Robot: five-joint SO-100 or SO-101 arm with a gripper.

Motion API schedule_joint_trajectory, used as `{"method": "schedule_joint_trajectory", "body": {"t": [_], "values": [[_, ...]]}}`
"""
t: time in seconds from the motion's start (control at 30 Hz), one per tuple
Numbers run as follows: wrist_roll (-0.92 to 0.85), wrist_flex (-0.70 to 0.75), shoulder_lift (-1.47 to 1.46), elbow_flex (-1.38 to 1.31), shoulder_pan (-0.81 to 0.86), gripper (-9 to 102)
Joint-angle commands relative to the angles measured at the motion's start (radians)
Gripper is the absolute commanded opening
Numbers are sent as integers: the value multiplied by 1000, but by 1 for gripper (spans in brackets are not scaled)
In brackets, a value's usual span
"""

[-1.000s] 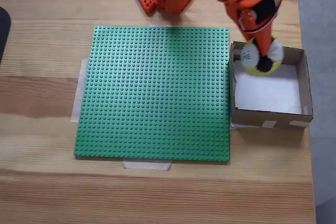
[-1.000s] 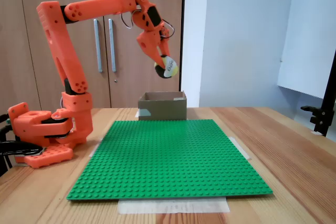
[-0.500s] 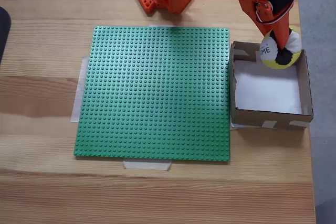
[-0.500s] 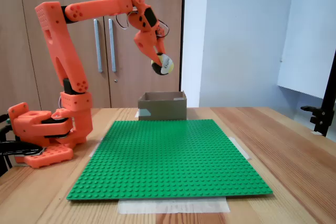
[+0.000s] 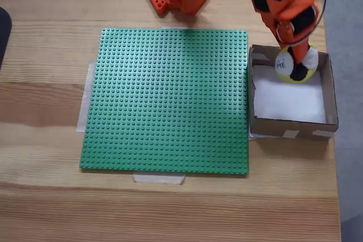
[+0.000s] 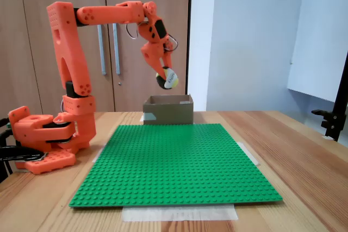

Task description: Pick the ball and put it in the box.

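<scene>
Since lowered, ball [image 6: 167, 79] nearer box [image 6: 168, 110].

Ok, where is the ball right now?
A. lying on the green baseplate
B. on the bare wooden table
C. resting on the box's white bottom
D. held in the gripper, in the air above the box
D: in a fixed view the ball hangs in the gripper, clear above the box.

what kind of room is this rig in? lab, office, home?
Probably an office or small lab: wooden cupboard doors with metal handles behind the arm, a plain pale wall, and a wooden table with a taped-down green baseplate.
</scene>
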Motion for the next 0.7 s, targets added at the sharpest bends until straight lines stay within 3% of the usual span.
{"method": "schedule_joint_trajectory", "body": {"t": [0.0, 0.67], "values": [[23, 18, -37, -109, -21, -1], [106, 55, -224, -196, -25, -1]]}}
